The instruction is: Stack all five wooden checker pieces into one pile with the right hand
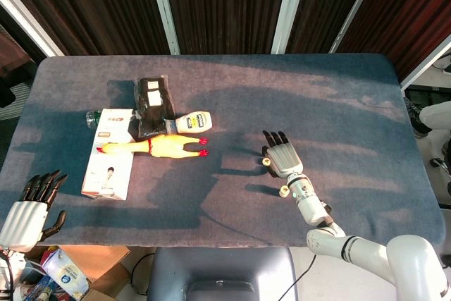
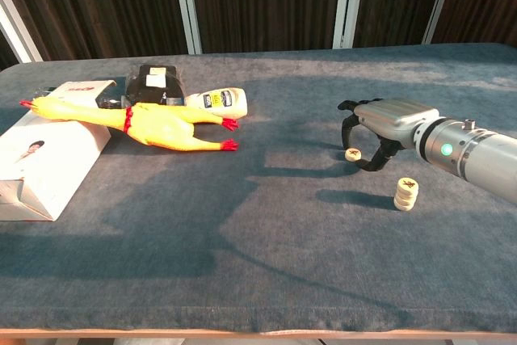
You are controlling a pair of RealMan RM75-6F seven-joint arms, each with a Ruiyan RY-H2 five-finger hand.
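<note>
The loose checker piece lies flat on the desk, directly under your right hand, whose curled fingers arch around it with thumb and fingertips on either side. Whether they already touch it you cannot tell; nothing looks lifted yet. The pile stands near, toward the robot and a little to its right of the piece, so your carry runs back that way. Your left hand hangs spread and empty off the desk's near corner.
</note>
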